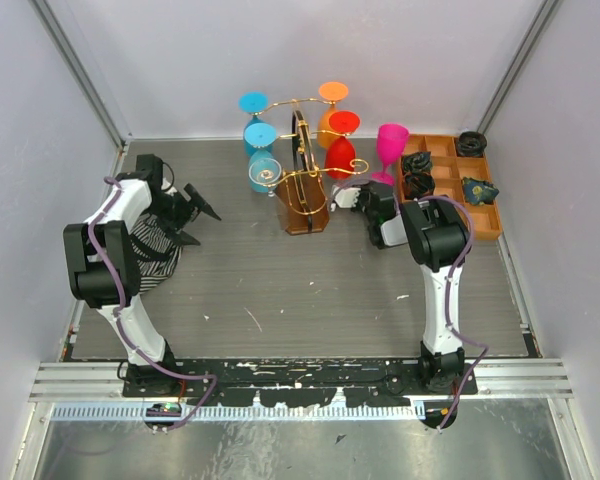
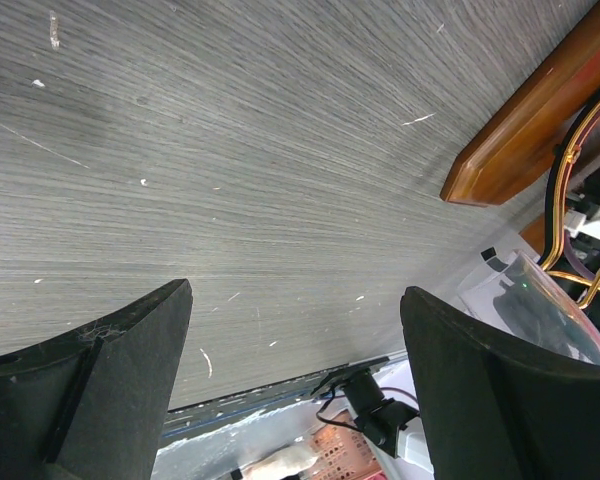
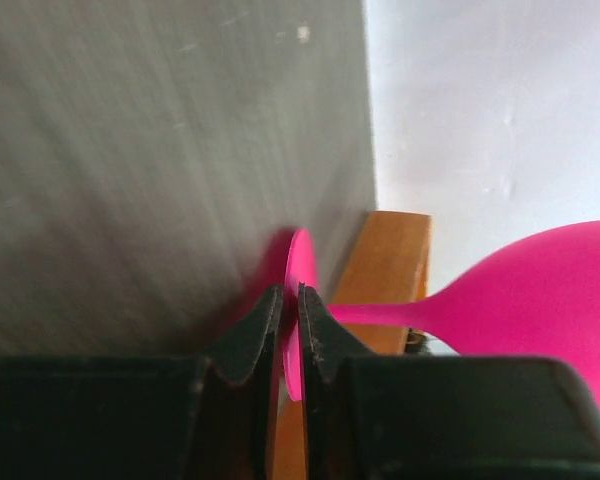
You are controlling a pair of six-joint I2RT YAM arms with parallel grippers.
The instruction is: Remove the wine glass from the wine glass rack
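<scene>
Grey, fine-grained surface enclosed by pale walls, seen from above and from both wrists. At centre stood the wine glass rack, gold wire on a brown wooden base, carrying blue glasses, an orange glass and a red glass. The pink wine glass was off the rack, upright on the surface between the rack and the orange-brown tray, just beside the tray's near corner. The right arm reached to its foot. In the right wrist view the right jaws stood almost together with the thin rim of the foot between them; whether they pressed it could not be told. The left arm lay well apart at the left edge, the left jaws held wide apart above bare surface, holding nothing.
</scene>
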